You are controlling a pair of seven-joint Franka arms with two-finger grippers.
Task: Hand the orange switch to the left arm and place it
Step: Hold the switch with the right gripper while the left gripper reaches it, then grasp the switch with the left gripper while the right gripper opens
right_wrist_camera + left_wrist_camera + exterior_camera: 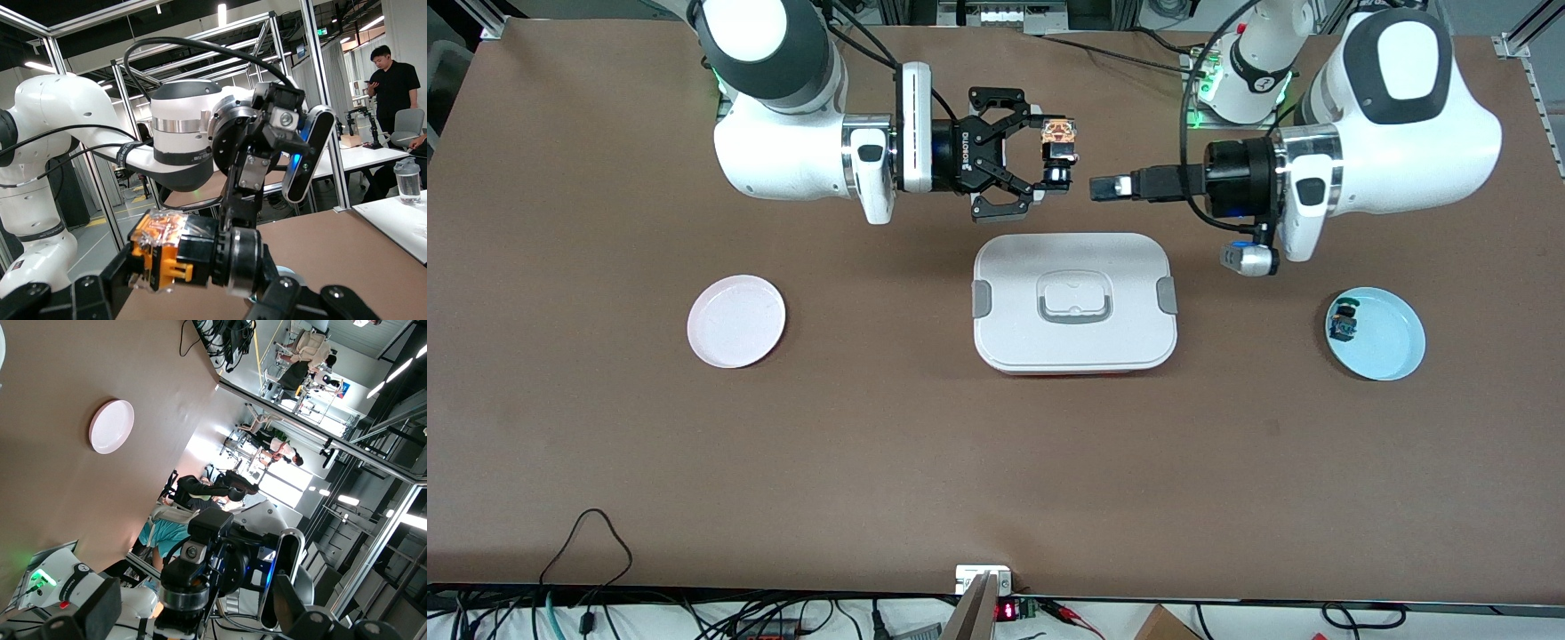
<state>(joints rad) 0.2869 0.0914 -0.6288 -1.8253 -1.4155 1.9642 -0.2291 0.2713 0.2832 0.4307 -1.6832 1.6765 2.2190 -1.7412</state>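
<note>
The box point(1075, 302) sat shut on the tabletop point(925, 444), below the gap between both grippers. The right gripper point(1052, 153) hovered above it with fingers closed on the orange switch point(1059, 140). The left gripper point(1100, 188), empty, pointed at the switch from just beside it; its fingers were wide apart.

My brown bench point(605, 444) carries three things.
The box point(1074, 302) sits mid-bench; toward my right arm's end a pink plate point(736, 321), toward my left arm's a blue plate point(1392, 342).
</note>
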